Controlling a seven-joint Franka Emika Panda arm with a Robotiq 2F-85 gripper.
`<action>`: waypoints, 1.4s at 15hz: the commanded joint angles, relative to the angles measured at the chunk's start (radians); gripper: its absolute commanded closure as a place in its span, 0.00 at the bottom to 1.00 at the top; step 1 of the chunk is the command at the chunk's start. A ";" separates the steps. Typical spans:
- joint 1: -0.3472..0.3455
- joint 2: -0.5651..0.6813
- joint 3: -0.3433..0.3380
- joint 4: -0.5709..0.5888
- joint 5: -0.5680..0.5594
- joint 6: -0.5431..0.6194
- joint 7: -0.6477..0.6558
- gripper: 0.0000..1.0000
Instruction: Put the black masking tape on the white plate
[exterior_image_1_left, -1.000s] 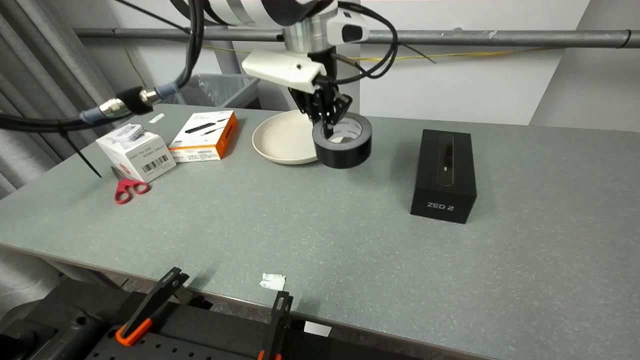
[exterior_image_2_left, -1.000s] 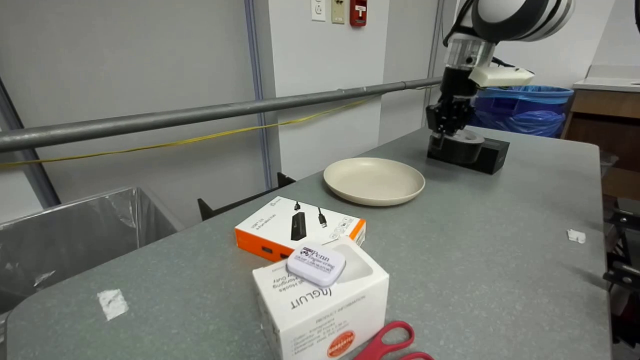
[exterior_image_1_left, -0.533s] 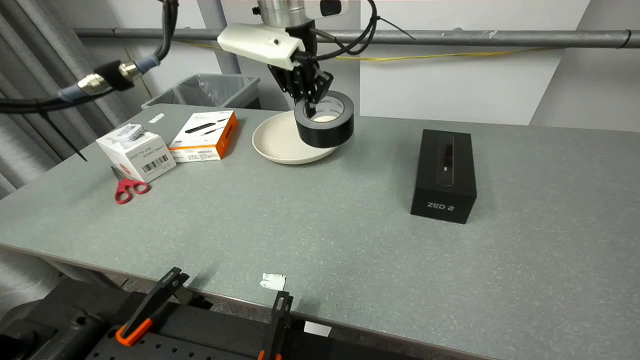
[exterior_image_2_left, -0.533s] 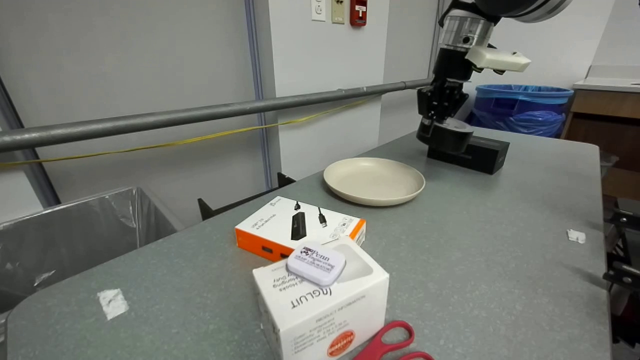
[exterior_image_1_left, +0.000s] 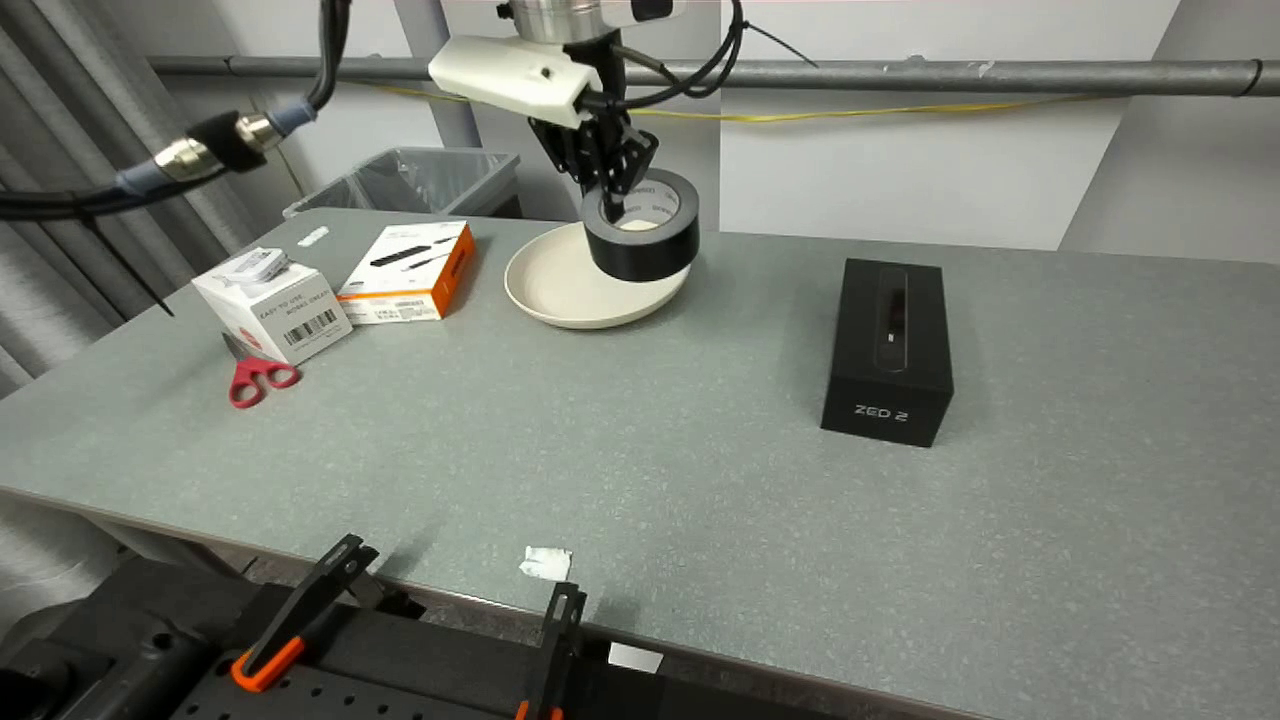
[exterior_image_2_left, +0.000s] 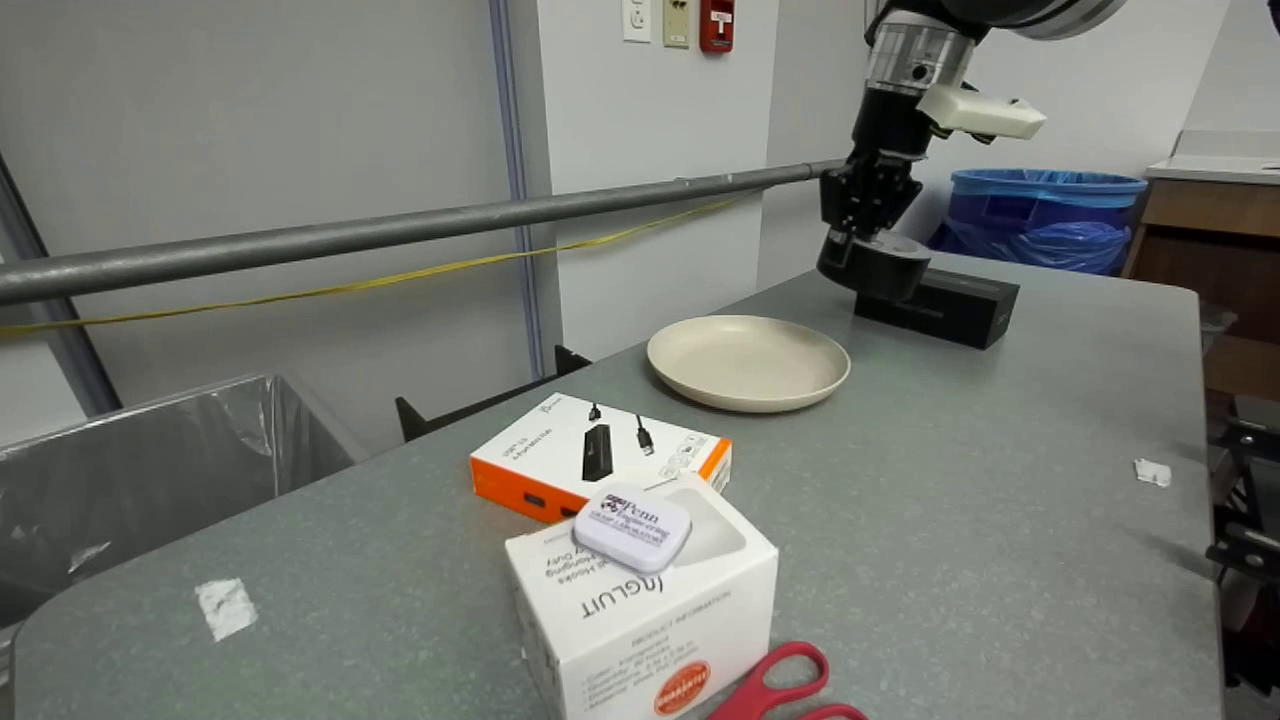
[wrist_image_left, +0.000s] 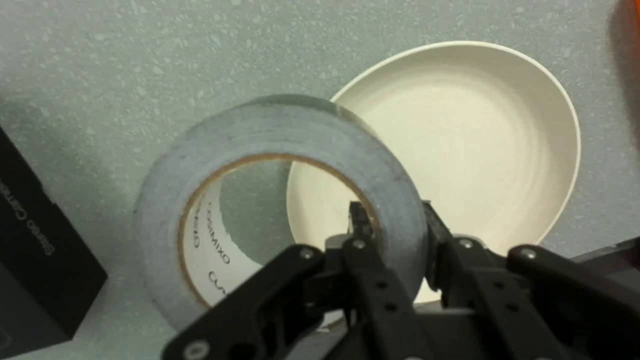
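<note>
COSIMIXO tape (exterior_image_1_left: 648, 258) moved up, nearer plate (exterior_image_1_left: 565, 285) by bench's (exterior_image_1_left: 600, 430) wall-side edge, gripper (wrist_image_left: 396, 218) pinching it, box (exterior_image_1_left: 888, 350) marked ZED 2

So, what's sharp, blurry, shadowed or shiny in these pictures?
Wrist view: near parts of the gripper look blurred, but lettering inside the black tape is readable; a soft shadow lies beside the black box. In an exterior view, the ZED 2 print looks blurry; in an exterior view, the bin liner shows glints.
</note>
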 joint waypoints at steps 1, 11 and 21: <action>0.027 0.055 0.020 0.121 0.010 -0.007 0.022 0.94; 0.109 0.347 0.013 0.394 -0.022 -0.051 0.104 0.94; 0.113 0.497 0.028 0.531 -0.010 -0.133 0.089 0.94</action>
